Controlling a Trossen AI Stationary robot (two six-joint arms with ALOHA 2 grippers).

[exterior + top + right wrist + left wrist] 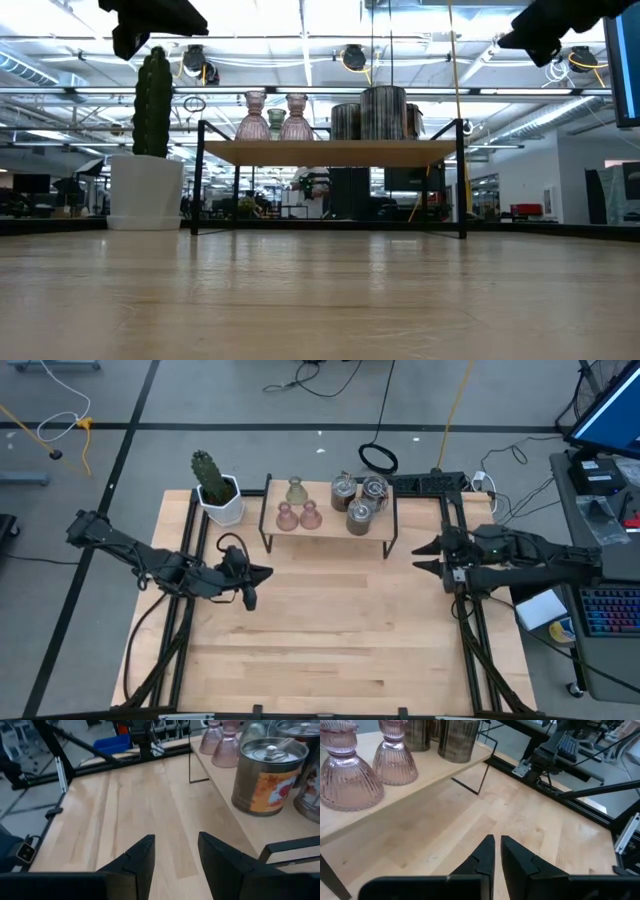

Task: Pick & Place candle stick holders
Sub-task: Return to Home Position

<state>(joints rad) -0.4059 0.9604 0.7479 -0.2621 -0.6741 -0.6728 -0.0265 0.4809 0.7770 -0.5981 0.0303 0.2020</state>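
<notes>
Left gripper (496, 845) pressed nearly together, right gripper (176, 845) spread; hold nothing. On shelf (330, 530): ribbed pink holders (347, 780), pale green holder (295, 490), seemingly three silvery holders (270, 775).

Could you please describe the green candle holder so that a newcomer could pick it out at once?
Find the low wooden shelf beside the potted cactus. At its cactus end stand three bell-shaped glass holders in a cluster. The green holder is the rear one, behind the two pink holders, and the only pale green piece.
</notes>
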